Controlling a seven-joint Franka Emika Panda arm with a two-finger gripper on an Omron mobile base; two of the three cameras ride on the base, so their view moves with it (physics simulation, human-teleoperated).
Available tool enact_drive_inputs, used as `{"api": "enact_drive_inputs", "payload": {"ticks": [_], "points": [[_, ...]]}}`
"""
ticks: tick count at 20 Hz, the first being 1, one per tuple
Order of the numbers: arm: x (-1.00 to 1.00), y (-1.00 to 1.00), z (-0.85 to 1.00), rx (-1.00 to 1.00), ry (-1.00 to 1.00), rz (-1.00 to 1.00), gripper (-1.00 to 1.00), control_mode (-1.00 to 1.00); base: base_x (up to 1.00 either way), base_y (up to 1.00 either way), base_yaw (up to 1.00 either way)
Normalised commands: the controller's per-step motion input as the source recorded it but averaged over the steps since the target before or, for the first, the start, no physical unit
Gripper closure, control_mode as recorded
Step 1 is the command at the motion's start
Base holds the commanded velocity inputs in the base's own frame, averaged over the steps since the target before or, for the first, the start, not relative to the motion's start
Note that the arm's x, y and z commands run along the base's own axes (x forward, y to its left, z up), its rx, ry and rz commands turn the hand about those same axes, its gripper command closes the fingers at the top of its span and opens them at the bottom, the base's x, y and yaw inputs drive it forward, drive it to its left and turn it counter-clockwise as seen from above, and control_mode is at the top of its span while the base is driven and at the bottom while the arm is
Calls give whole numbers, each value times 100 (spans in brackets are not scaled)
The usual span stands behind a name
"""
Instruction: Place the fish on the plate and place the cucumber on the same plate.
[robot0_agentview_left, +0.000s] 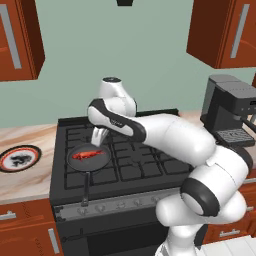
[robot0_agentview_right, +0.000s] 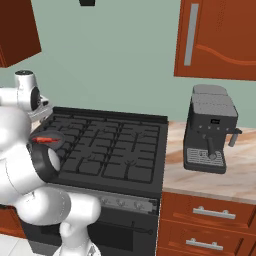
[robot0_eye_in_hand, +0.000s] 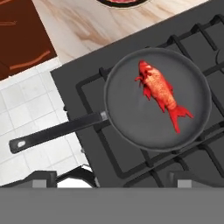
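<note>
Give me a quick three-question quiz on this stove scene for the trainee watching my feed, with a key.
1. True or false: the fish lies inside the frying pan.
2. Where is the plate? A) on a burner B) on the counter left of the stove C) beside the coffee machine
3. In the hand view, does the pan's handle stay over the stove or reach past its front edge?

Key: 1 true. 2 B. 3 It reaches past the edge, over the tiled floor.
</note>
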Motion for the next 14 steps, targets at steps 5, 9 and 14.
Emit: {"api": "enact_drive_inputs", "payload": {"ticks": [5, 9, 14], "points": [[10, 20, -36, -3, 2, 0, -100, -100, 0, 0, 0], [16, 14, -31, 0, 3, 0, -100, -100, 0, 0, 0], [22, 4, -24, -1, 0, 0, -100, -100, 0, 0, 0]]}}
